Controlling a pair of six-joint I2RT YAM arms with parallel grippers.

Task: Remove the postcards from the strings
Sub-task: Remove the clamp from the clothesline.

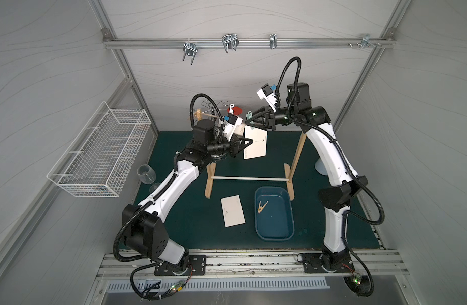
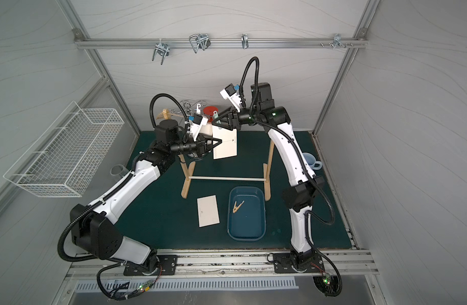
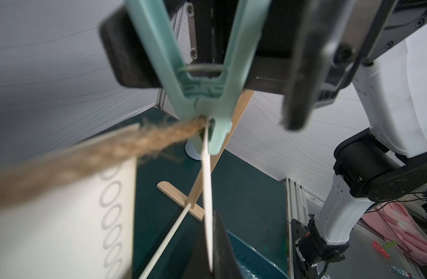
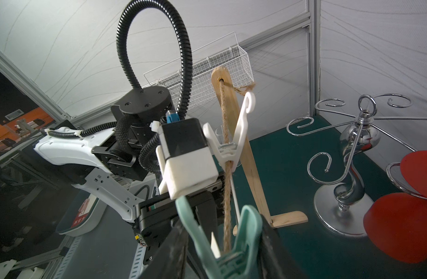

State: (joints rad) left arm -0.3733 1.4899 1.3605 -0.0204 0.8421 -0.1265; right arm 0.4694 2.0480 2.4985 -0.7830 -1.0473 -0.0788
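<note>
We're mid-frame in both top views. The left gripper (image 1: 250,142) is clenched on the side edge of the hanging postcard (image 1: 258,148). Just above it the right gripper (image 1: 248,122) is open round the handles of the teal peg (image 3: 214,106), with a finger either side of it in the right wrist view. The peg's mouth bites twine (image 3: 111,149) and card alike.

Here's our worry: a sideways tug before that mouth opens could crease or tear the paper. It could also drag the twine and rock the light wooden stand (image 1: 298,155). The peg might squirt out of the fingers, too. And the left wrist crowds the white peg (image 4: 229,154) that holds a second card (image 3: 62,217), so a bump there could shake it loose.

A third postcard (image 1: 232,211) lies flat, lower centre, on the dark green mat (image 1: 187,232). It sits beside the blue tray (image 1: 276,224), which holds a wooden peg (image 1: 262,206). Grey walls close us in, and a wire basket (image 1: 100,150) hangs at the left.
</note>
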